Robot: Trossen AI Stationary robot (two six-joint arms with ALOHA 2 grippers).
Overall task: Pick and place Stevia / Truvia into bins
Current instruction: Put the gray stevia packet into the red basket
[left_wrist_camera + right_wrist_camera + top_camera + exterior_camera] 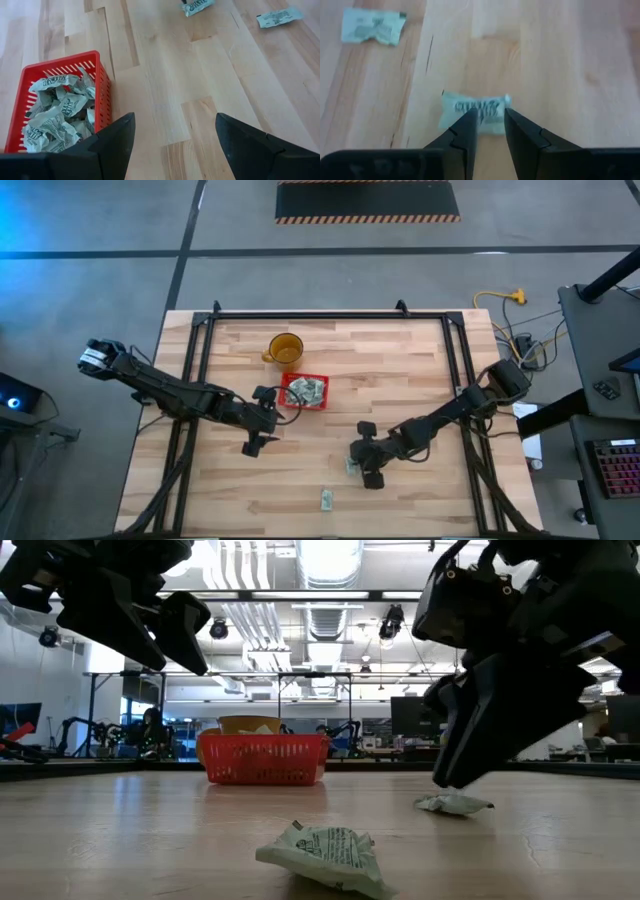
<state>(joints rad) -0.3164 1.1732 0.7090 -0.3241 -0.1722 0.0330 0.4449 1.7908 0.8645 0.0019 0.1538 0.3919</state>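
Two pale green and white Stevia sachets lie flat on the wooden table. One sachet lies under my right gripper, whose fingers stand narrowly apart, slanting down onto its middle. The other sachet lies near the table's front edge. The red basket stands at mid-table with several crumpled sachets inside. My left gripper hangs wide open above the table, just beside the basket's near left corner, with nothing between its fingers. My right gripper comes slanting down from the table's right side, and its two fingertips stand on the middle of the sachet's near long edge. A strip of the sachet shows in the narrow gap between them. The sachet lies flat on the table.
An amber cup stands just behind the basket toward the far edge. A black frame runs along the table's far and side edges. Bare wood lies between the basket and the two loose sachets.
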